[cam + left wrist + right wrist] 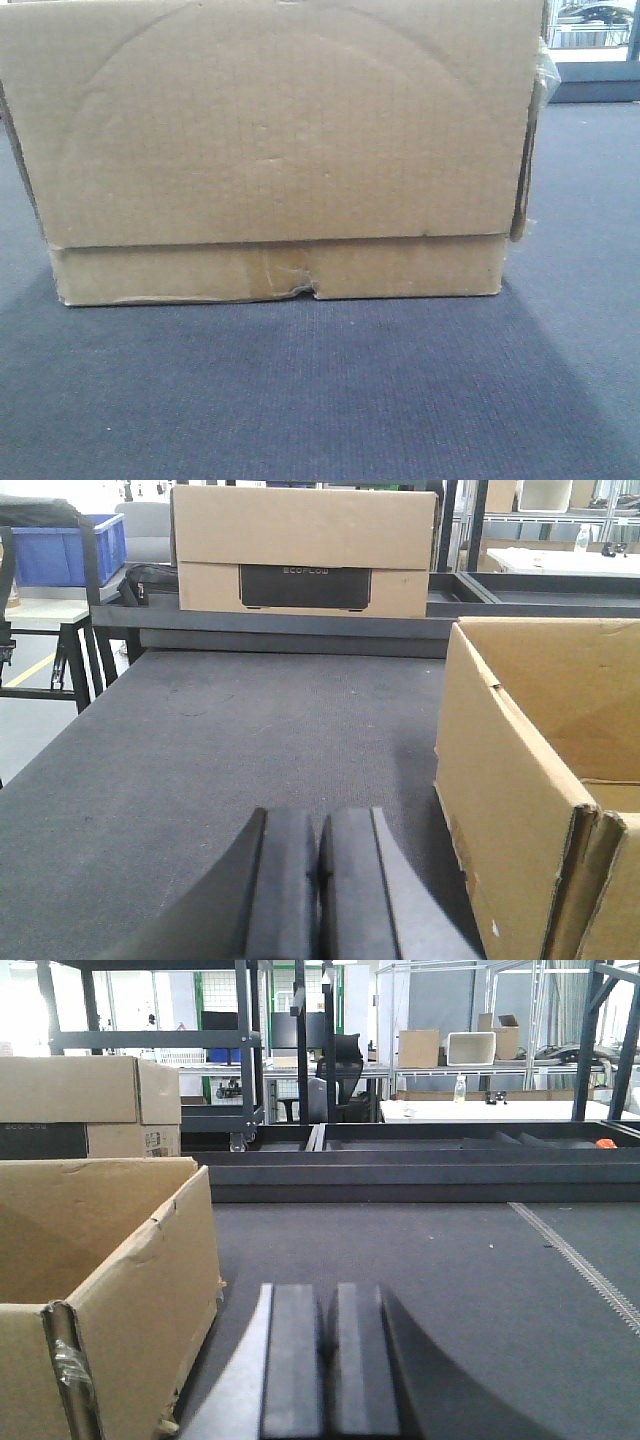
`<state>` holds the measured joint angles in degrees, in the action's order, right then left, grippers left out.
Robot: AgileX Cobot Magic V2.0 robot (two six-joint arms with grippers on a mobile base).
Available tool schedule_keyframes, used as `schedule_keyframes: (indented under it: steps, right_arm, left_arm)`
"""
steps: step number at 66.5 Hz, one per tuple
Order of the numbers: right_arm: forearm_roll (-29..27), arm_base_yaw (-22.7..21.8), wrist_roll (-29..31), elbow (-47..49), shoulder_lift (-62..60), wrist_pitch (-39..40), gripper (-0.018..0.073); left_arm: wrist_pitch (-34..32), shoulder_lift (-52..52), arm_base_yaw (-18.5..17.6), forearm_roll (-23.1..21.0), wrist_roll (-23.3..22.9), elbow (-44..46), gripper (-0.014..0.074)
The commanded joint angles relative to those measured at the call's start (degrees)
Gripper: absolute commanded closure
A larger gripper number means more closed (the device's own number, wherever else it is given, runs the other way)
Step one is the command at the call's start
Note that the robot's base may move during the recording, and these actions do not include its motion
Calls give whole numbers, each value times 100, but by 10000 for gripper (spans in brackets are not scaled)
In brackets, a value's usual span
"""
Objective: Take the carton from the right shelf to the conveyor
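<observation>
1. The carton (pixel 270 150) sits flat on the conveyor (pixel 320 400); its whole bottom edge touches the dark woven belt.
2. From the front view it fills most of the frame, with a narrow lower band, a clear tape patch and a small tear at the middle of the bottom edge, and a faint arc crease across the upper face.
3. Its top is open: both wrist views look past a flap into the brown inside.
4. My left jaws (pixel 318 890) are pressed together, pads touching, gripping nothing. They hover low over the belt just left of the carton (pixel 540 810), apart from its wall.
5. My right jaws (pixel 328 1370) are likewise closed on nothing, low over the belt just right of the carton (pixel 100 1280), not touching it.
6. Beyond the carton, past the far rail of the belt, stands a second cardboard box (pixel 305 550) with a black printed panel.
7. A blue bin (pixel 65 550) shows left of that second box.
</observation>
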<state>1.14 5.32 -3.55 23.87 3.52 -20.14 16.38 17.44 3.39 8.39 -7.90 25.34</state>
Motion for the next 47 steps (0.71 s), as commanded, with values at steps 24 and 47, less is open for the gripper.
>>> schedule_keyframes:
  steps: [24,47]
  right_arm:
    - [72,-26,37,-4,-24,111,628]
    - [72,-26,37,-4,-24,111,628]
  left_arm:
    - [-117,-26,15,-16,35,-14,598]
    - [-556,-1115,15,-697,738,-1068,599]
